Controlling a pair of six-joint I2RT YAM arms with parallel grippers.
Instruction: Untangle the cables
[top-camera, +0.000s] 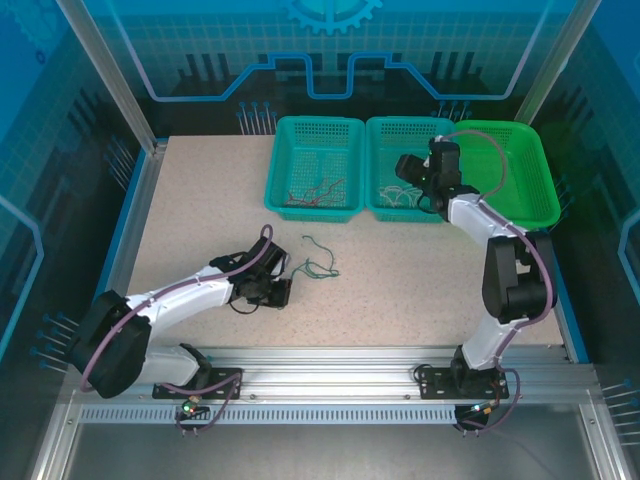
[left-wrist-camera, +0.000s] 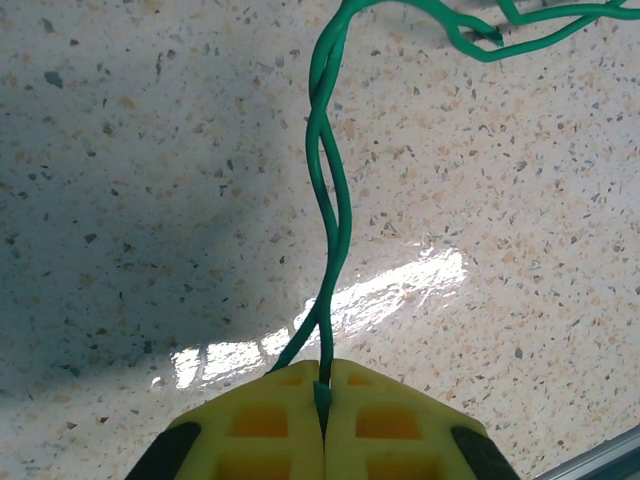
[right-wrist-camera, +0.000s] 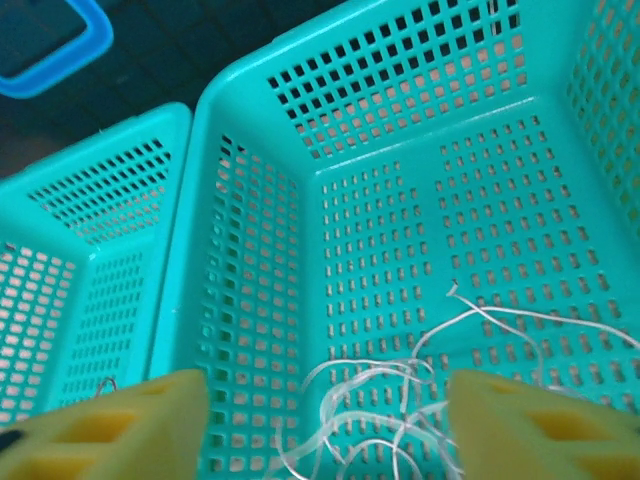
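- At lower centre of the left wrist view, I am clamping the left gripper (left-wrist-camera: 325, 388) on the green cable (left-wrist-camera: 326, 180). The yellow pads are pressed together, with the wire pinched in the seam between them.
- From that pinch the green cable is running up the frame as two strands twisted round each other. It is then spreading into loops at the upper right, flat on the speckled table (left-wrist-camera: 130, 150). I am judging that a grip this low on the wire gives me one fixed point to draw the twist open from.
- Seen from the top camera, this arm is lying low at the lower left of the table. The wire is trailing to its right toward frame centre, well apart from the baskets.
- Toward the upper right of that view, I am holding the right gripper (right-wrist-camera: 328, 410) over the middle teal basket (right-wrist-camera: 400, 130). Its fingers are spread wide and gripping nothing.
- The whitish cables (right-wrist-camera: 400, 395) are lying in a loose heap on that basket's floor, between and just beyond the open fingers. The stance suits a descent or a withdrawal, and I cannot tell which.
- The red cables (top-camera: 315, 192) are resting in the left teal basket (top-camera: 285, 170). Because each colour is lying apart, I am reading the green basket (top-camera: 540, 175) as the green wire's destination.
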